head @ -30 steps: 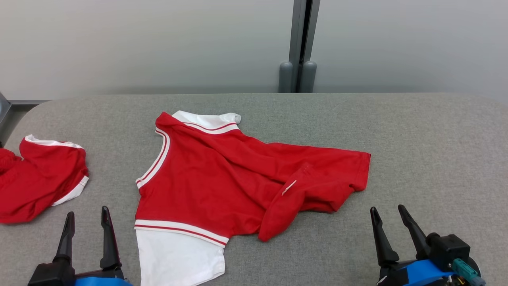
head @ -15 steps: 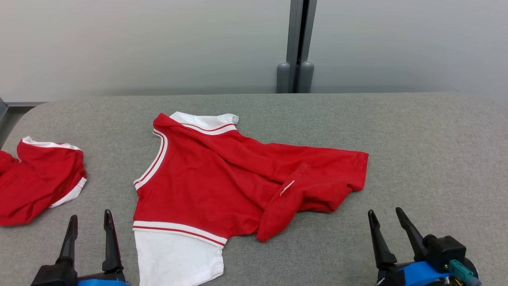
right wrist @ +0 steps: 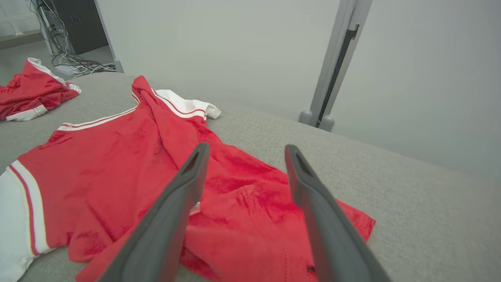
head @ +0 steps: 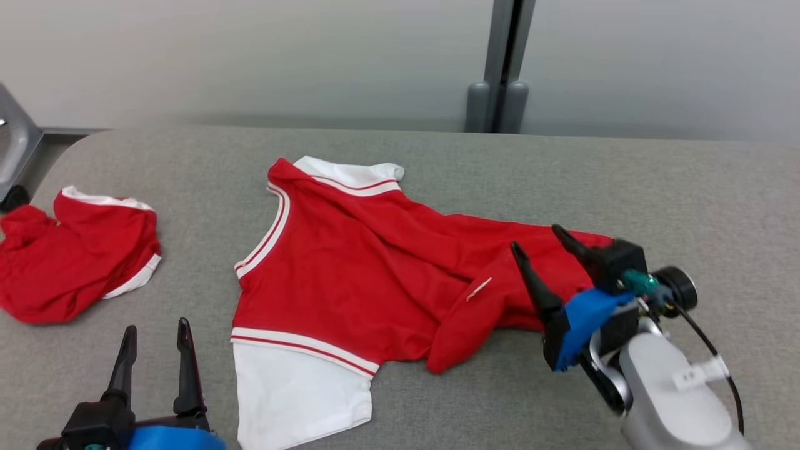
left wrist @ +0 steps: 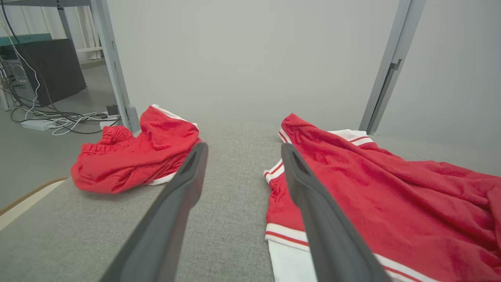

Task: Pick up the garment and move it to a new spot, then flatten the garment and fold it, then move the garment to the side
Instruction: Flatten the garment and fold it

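1. My head camera is looking forward and down from high over the grey table point(head: 687, 187), with the wall along the frame's top.
2. My left wrist camera is sitting low over the table, facing the wall, with the red garment point(left wrist: 391, 188) at lower right.
3. My right wrist camera is hovering close over that garment, facing the wall post point(right wrist: 332, 66) at upper right.
4. All three are sharing the garment and a second red cloth point(head: 75, 256).

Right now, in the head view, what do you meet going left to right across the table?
From the left: red shorts → left hand → red shirt → right hand, open over the shirt's right end.
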Available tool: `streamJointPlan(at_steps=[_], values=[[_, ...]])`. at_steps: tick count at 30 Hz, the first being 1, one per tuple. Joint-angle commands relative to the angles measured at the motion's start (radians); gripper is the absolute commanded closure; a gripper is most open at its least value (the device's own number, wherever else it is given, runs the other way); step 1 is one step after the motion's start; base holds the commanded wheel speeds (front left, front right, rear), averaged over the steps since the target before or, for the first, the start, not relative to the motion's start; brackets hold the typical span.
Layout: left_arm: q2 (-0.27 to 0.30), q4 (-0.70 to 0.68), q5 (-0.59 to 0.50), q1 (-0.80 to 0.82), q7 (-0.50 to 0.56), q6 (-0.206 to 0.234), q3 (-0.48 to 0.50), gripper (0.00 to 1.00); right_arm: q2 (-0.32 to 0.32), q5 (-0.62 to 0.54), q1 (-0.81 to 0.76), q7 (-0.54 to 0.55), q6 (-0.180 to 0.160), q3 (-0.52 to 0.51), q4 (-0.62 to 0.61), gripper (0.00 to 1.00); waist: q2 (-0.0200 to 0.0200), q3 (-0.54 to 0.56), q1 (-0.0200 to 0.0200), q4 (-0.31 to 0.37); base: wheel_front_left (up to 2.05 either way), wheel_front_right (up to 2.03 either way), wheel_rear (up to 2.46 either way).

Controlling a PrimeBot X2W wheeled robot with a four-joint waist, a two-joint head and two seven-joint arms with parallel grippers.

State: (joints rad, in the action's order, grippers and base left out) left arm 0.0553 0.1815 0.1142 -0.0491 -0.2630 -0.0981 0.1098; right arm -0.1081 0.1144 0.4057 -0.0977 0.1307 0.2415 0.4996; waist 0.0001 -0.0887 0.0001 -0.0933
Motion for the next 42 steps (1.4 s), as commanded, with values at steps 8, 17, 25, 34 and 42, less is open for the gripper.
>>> streamJointPlan(at_steps=[8, 17, 25, 34, 42], values=[[-0.005, 0.018, 0.018, 0.051, -0.002, -0.005, -0.016, 0.00, -0.053, 0.065, 0.189, 0.141, 0.000, 0.093, 0.226, 0.00, -0.0001, -0.047, -0.0001, -0.067, 0.00, 0.00, 0.00], [-0.006, 0.026, 0.030, 0.083, -0.002, -0.002, -0.042, 0.00, -0.067, 0.129, 0.283, 0.156, 0.000, 0.172, 0.427, 0.00, -0.0001, -0.086, -0.0001, -0.093, 0.00, 0.00, 0.00], [-0.006, 0.038, 0.036, 0.117, -0.002, 0.002, -0.069, 0.00, -0.061, 0.178, 0.339, 0.143, 0.000, 0.242, 0.544, 0.00, -0.0001, -0.112, -0.0001, -0.108, 0.00, 0.00, 0.00], [-0.006, 0.042, 0.050, 0.100, -0.002, 0.009, -0.058, 0.00, -0.062, 0.209, 0.380, -0.020, 0.000, 0.264, 0.590, 1.00, -0.0001, -0.100, -0.0001, -0.075, 0.00, 0.00, 0.00], [-0.006, 0.032, 0.046, 0.070, -0.002, 0.012, -0.035, 0.00, -0.072, 0.241, 0.297, -0.160, 0.000, 0.247, 0.534, 1.00, -0.0001, -0.046, -0.0001, -0.012, 0.00, 0.00, 0.00]])
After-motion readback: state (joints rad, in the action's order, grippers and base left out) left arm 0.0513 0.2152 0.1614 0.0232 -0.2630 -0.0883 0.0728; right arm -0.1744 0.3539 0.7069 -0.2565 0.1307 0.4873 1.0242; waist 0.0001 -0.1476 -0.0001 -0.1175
